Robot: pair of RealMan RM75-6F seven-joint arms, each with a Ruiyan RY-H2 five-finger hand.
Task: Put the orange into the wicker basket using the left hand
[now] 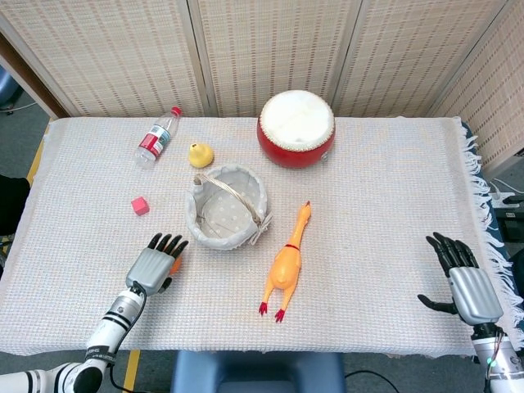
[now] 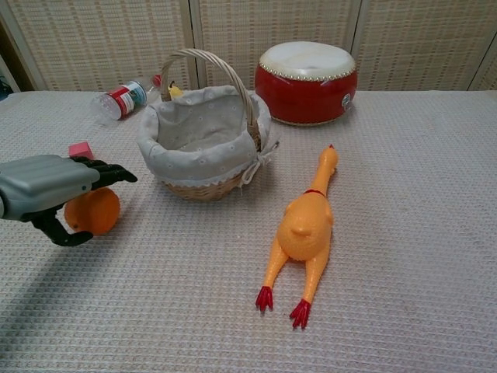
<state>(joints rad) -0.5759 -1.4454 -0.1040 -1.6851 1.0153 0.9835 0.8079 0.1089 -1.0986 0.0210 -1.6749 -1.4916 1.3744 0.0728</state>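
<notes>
The orange (image 2: 96, 215) lies on the white cloth, left of the wicker basket (image 2: 203, 185), which has a grey lining and an upright handle. My left hand (image 2: 51, 186) hovers right over the orange, fingers stretched out above it and thumb curled low at its front; I see no grip on it. From the head view the left hand (image 1: 155, 263) hides nearly all of the orange (image 1: 175, 261), and the basket (image 1: 194, 227) stands just to its upper right. My right hand (image 1: 462, 280) rests open near the table's right edge, holding nothing.
A rubber chicken (image 1: 286, 264) lies right of the basket. Behind it stands a red drum (image 1: 296, 128). A plastic bottle (image 1: 155, 139), a yellow toy (image 1: 201, 154) and a pink cube (image 1: 140, 205) lie at the back left.
</notes>
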